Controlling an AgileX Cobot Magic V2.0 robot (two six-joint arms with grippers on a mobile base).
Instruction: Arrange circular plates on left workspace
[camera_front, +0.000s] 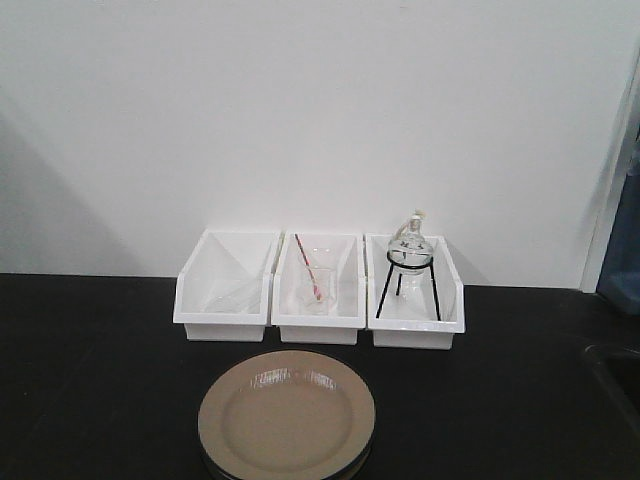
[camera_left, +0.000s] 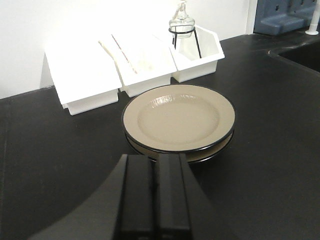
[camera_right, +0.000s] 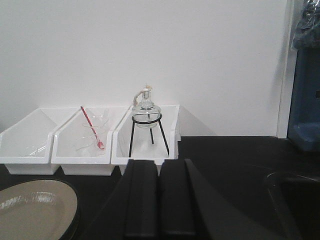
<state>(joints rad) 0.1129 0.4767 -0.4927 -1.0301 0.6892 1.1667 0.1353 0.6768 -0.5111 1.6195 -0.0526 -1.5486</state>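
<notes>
Nowhere legible writing — circular plates (camera_front: 286, 418) stacked, white bins (camera_front: 318, 290) unlabelled.

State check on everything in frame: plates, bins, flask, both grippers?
Top plate: upright, empty, stacked on the lower plate.
Lower plate: under the top one, only its edge shows.
Left bin: holds faint clear glassware.
Middle bin: holds a beaker with a red rod.
Right bin: holds the tripod stand.
Round flask: upright on the stand.
Left gripper: shut, empty.
Right gripper: shut, empty.
</notes>
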